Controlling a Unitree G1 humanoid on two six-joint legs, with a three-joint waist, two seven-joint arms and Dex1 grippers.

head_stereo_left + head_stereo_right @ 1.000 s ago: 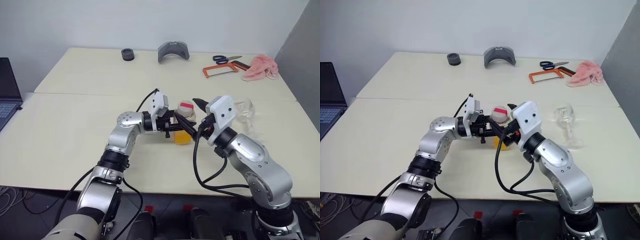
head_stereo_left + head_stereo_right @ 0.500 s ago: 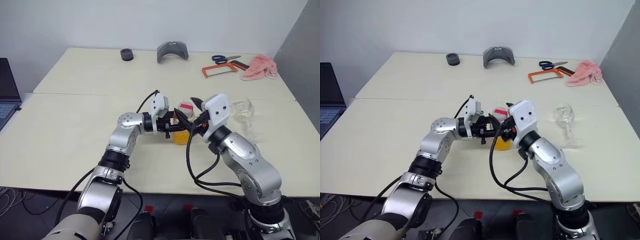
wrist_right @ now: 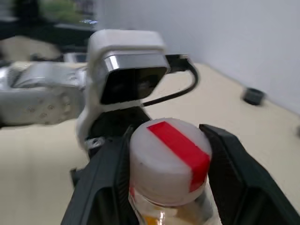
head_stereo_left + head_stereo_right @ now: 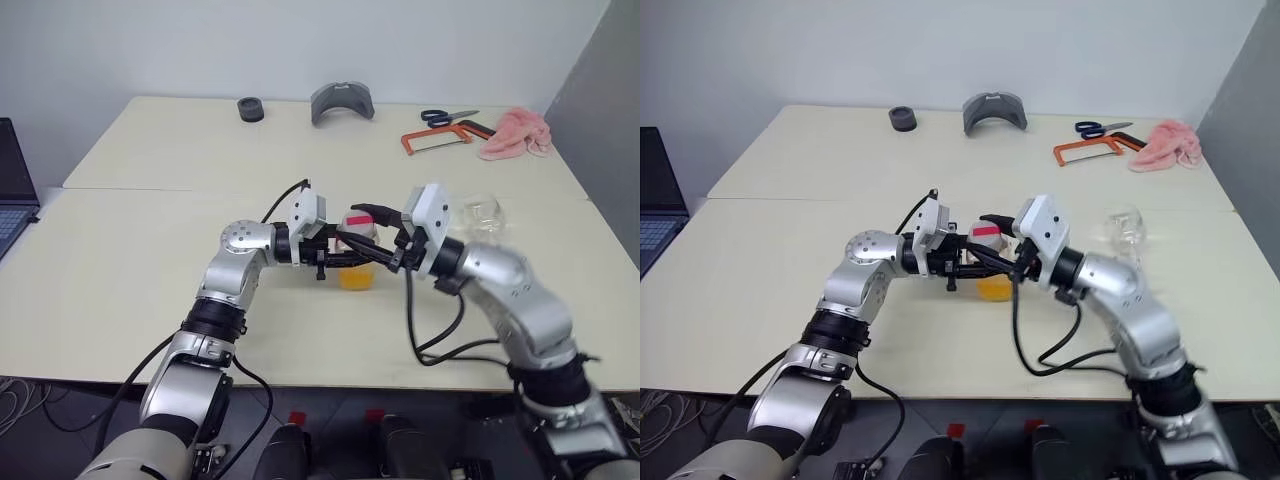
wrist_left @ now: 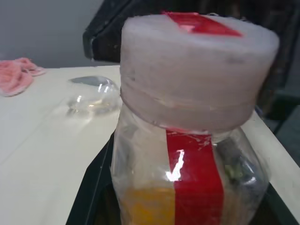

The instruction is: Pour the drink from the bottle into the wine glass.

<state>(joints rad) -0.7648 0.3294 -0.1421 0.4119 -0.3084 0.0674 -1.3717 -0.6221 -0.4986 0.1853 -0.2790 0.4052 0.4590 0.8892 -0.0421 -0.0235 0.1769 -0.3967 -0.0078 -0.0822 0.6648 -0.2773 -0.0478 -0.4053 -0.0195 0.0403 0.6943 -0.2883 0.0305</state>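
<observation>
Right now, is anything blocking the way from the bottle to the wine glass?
The bottle still wears its cap, so the drink cannot leave it. On the table, nothing visible stands between it and the wine glass.

We see the table (image 4: 150,290) under bright, even overhead light, with soft shadows pooling beneath both arms. A small glare spot sits on the bottle (image 5: 192,154) label. Past the right gripper (image 3: 166,159), the left arm and wall are blurred; past the left one, the glass (image 5: 91,96) to the left of the bottle is soft.
</observation>
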